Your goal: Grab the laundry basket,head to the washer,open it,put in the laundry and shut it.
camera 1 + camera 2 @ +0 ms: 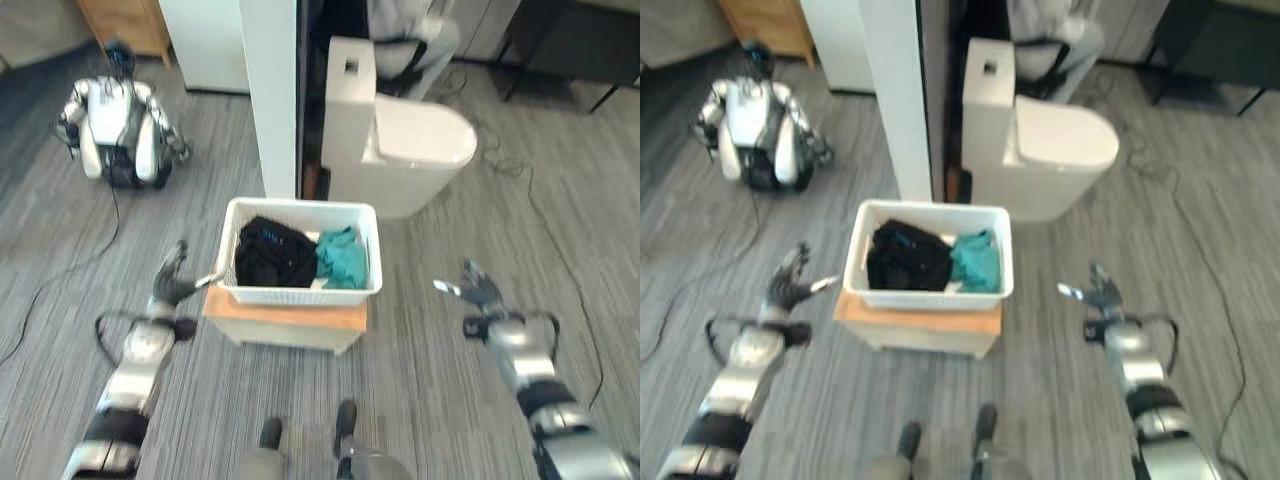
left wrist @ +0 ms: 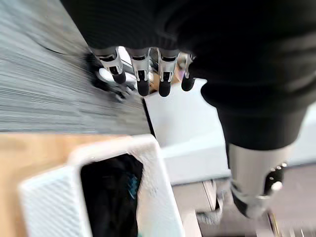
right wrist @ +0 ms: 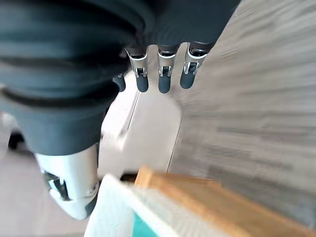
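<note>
- White laundry basket sits on a low wooden stand, centre of the head view; black clothes and a teal garment inside.
- Left hand at 9 o'clock of the basket, just beside its rim, fingers straight, holding nothing.
- Right hand at 3 o'clock, well apart, fingers spread, empty.
- White toilet at 1 o'clock; another robot on the floor at 10 o'clock.

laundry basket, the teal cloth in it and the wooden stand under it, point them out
laundry basket (image 1: 298,294), left eye view, on its white front wall.
teal cloth (image 1: 341,257), left eye view, on the middle of the bunched fabric.
wooden stand (image 1: 285,315), left eye view, on its top edge in front of the basket.
</note>
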